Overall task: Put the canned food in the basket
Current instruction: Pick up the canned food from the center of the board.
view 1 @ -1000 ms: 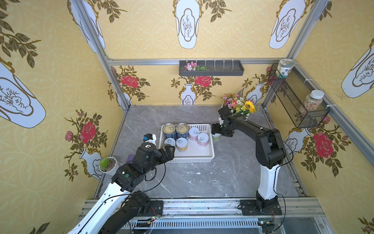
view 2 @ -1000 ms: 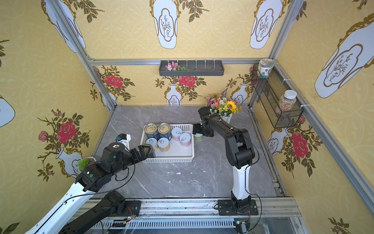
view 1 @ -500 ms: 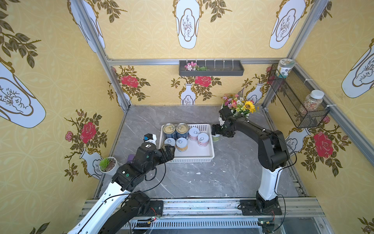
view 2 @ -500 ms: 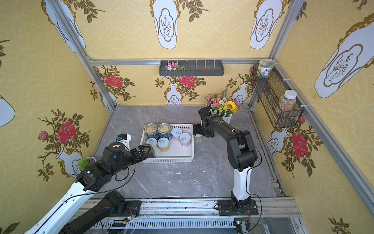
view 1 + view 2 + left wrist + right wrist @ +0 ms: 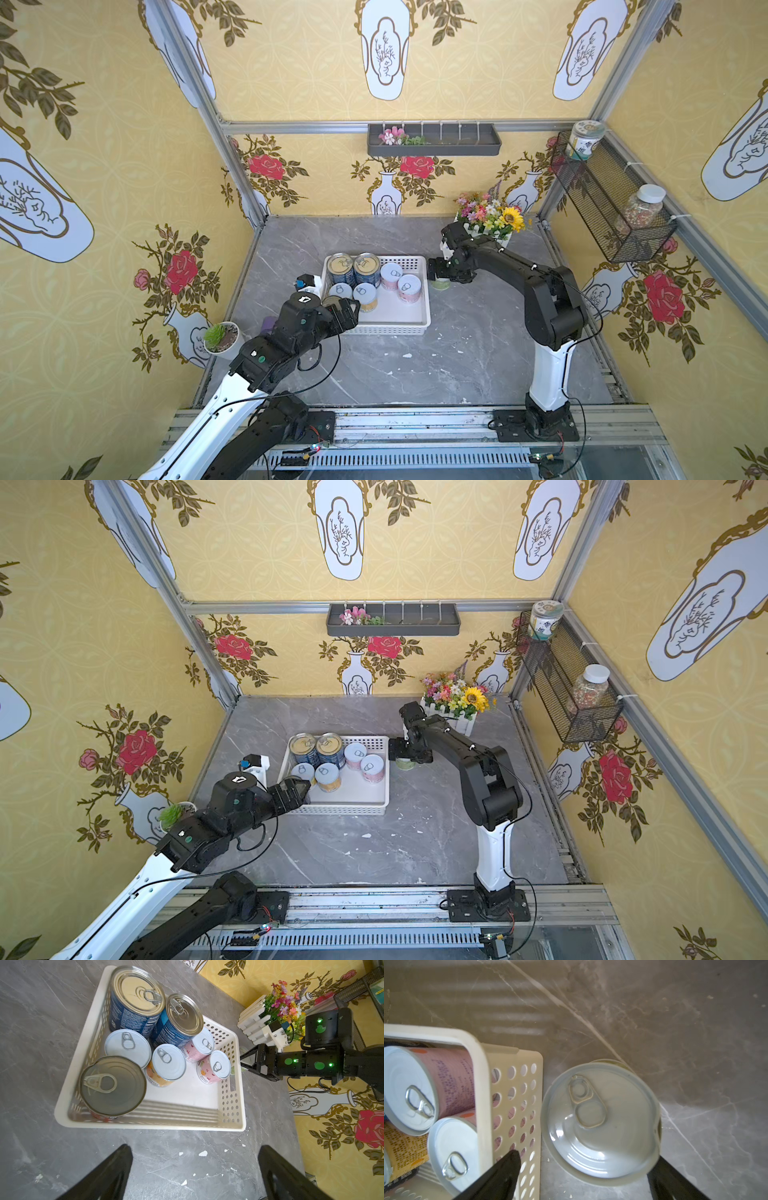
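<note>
Both top views: seven tins (image 5: pixel 365 291) sat in the basket (image 5: pixel 390 330); the last green tin (image 5: pixel 440 285) stood outside it, just beside the wall at its 3 o'clock, under the right gripper (image 5: pixel 436 272); left gripper (image 5: pixel 347 309) hung at the basket's 8 o'clock corner. Left wrist: left gripper (image 5: pixel 194 1151) was spread wide and empty. Right wrist: right gripper (image 5: pixel 586 1156) was spread wide, straddling the green tin (image 5: pixel 600 1120), not clamped; one finger (image 5: pixel 500 1172) was by the basket wall (image 5: pixel 517 1105), contact unclear. Tin was likely rigid, fairly weighty, slick-sided: pinch the side wall across its width, not the lid or pull tab. Versus a second earlier: basket with its tins and right gripper had shifted slightly left; left arm had not moved
</note>
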{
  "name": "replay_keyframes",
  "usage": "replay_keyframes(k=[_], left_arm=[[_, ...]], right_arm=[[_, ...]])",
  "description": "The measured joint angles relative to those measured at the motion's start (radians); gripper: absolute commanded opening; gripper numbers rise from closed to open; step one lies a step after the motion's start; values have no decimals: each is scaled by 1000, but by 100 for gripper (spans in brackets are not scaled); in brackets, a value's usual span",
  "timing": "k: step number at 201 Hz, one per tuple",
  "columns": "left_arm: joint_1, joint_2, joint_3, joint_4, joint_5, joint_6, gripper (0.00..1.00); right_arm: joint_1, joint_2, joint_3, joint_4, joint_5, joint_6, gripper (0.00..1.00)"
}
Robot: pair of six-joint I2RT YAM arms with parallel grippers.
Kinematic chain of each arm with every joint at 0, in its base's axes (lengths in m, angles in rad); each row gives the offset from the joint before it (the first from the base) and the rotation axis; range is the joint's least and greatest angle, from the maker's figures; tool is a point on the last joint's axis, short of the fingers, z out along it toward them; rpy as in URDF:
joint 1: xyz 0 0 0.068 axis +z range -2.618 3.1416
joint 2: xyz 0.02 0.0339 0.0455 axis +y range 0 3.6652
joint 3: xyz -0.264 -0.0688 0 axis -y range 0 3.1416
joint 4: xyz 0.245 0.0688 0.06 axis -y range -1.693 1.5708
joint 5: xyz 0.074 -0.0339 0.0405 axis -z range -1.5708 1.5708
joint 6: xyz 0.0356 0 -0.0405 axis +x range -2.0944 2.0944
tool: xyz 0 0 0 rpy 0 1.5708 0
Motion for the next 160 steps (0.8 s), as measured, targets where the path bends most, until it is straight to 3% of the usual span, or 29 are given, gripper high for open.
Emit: replay_keyframes(k=[101,160], left_arm=[[0,1,0,0,0,0,100],[0,1,0,0,3,0,100]], right_arm=[[5,109,161,-62,97,-14,94],[6,117,172,-73,127,-23,84]])
